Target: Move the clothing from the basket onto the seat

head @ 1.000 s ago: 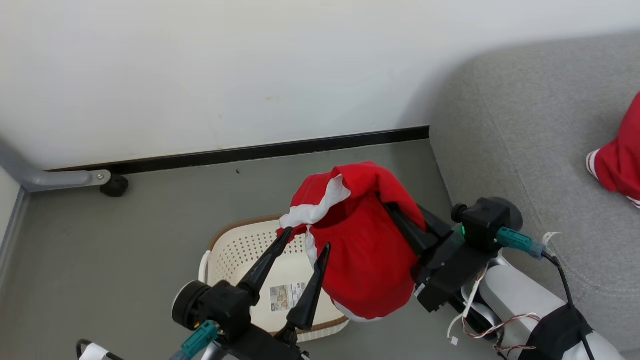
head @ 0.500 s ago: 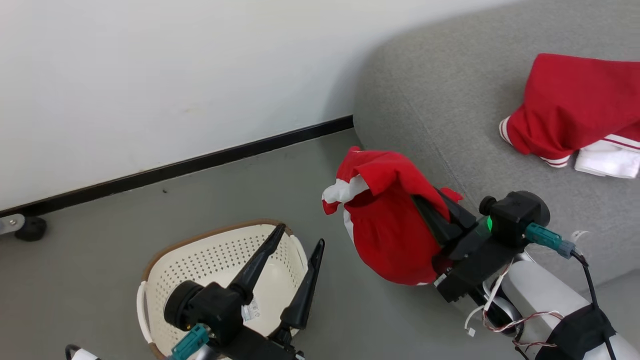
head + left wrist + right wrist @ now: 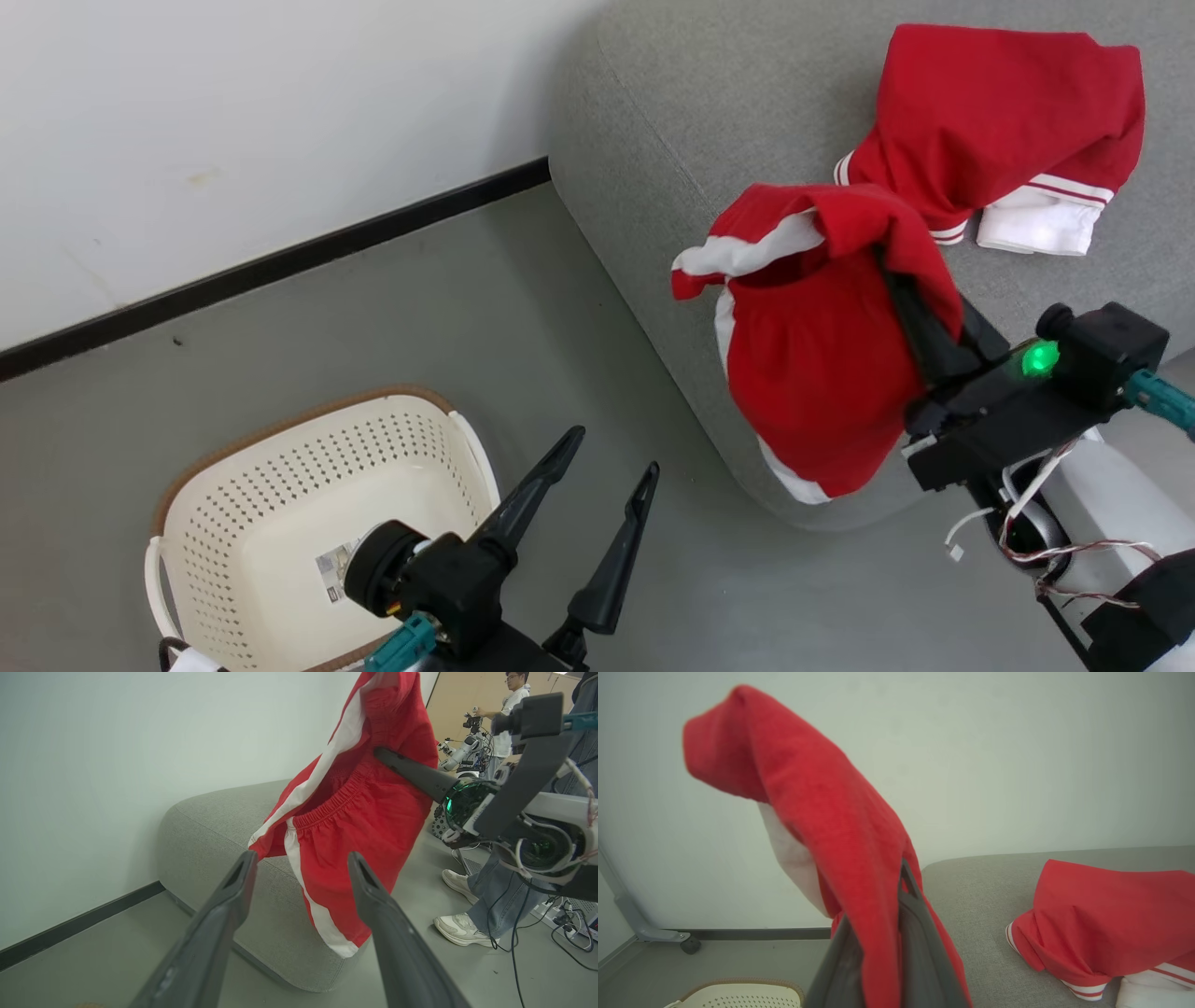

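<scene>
Head view: red shorts point(image 3: 812, 373) with white side stripes hang from the right hand point(image 3: 892, 275), now over the seat point(image 3: 653, 140) edge, no longer over the floor point(image 3: 373, 308); a second red garment point(image 3: 1008, 112) lies on the seat.
Left wrist view: left hand point(image 3: 302, 856) wide open, empty.
Right wrist view: fingers point(image 3: 920, 952) clamp the shorts; basket point(image 3: 738, 994) below.

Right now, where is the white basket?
In the head view the basket sits on the floor at the lower left, partly behind the open left gripper, apart from the grey seat on its right.
</scene>
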{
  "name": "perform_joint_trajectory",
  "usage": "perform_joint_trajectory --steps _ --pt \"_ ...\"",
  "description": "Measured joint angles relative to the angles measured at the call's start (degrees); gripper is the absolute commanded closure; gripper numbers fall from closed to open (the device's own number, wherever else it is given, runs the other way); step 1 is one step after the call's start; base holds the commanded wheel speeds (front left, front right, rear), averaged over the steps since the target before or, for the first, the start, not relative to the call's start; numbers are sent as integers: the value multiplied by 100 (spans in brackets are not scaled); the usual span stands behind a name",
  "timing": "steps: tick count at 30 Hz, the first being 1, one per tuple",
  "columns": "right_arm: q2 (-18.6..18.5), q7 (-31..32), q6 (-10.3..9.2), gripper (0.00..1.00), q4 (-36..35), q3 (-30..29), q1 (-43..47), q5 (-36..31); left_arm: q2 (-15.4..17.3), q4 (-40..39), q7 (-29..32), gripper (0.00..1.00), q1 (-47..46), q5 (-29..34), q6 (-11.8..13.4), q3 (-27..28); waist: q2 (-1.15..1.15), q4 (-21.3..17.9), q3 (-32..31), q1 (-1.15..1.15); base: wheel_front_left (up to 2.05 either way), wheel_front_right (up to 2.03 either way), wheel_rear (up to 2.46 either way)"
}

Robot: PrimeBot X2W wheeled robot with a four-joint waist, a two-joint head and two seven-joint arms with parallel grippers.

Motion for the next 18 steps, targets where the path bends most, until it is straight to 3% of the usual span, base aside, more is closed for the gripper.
perform_joint_trajectory --steps 6,18 --pt "-146 0 -14 100 25 -603 -373 79 21 -134 242 0 -142 101 -3 -183 0 -106 448 0 0 0 0" --pt "-610 -1 13 100 933 -1981 -2472 515 234 -299 751 0 -581 327 -59 -277 1 -75 1471 1 0 0 0"
